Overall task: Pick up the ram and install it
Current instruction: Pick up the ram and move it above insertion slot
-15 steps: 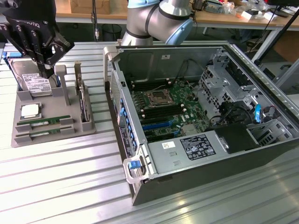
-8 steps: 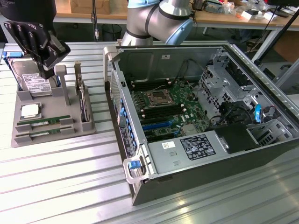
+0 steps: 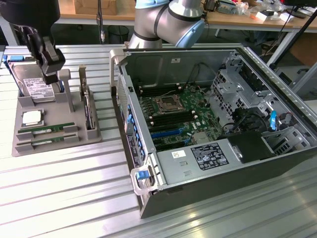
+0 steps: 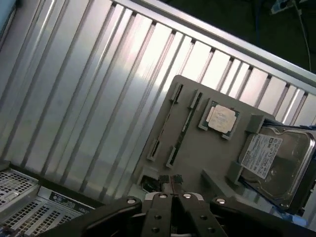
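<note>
Gripper (image 4: pixel 171 180) hangs closed, seemingly empty, over the grey tray (image 3: pixel 55 113) where the ram (image 3: pixel 45 130) lies.

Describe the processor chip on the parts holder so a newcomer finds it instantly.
Start at the gray parts holder on the exterior view's left, beside the open computer case. The processor chip lies flat between the hard drive and two green ram sticks. It alone is small, square and silver.

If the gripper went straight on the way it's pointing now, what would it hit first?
Most likely the gray parts tray, on its bare surface beside the ram sticks rather than on them. The shut gripper points down at it, though depth is hard to judge.
</note>
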Controlling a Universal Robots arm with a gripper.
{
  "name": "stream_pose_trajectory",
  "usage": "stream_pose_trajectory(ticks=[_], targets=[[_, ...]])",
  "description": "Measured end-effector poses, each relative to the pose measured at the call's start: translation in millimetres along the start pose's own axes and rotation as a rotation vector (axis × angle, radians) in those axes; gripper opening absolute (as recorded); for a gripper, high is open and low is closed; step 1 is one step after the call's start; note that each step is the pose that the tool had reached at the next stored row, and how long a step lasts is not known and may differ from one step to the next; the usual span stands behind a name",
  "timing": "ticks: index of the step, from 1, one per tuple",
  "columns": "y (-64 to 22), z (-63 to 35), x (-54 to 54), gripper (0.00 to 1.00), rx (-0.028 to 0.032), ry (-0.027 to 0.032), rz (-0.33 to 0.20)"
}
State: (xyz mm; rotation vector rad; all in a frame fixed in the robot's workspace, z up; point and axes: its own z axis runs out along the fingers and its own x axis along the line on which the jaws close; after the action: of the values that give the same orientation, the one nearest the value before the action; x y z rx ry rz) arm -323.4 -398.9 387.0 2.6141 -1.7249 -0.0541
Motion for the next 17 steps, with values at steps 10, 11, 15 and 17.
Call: stream_pose_trajectory(ticks=[10, 11, 15, 17], targets=[[-0.1, 2.8, 0.1, 0.11, 0.0078, -0.0087, 0.326], [-0.1, 3.2, 0.1, 0.11, 0.0087, -0.0097, 0.363], [-0.2, 4.4, 0.1, 0.11, 0.0125, -0.0140, 0.520], [-0.1, 4.4, 0.1, 0.11, 0.0130, -0.0145, 0.543]])
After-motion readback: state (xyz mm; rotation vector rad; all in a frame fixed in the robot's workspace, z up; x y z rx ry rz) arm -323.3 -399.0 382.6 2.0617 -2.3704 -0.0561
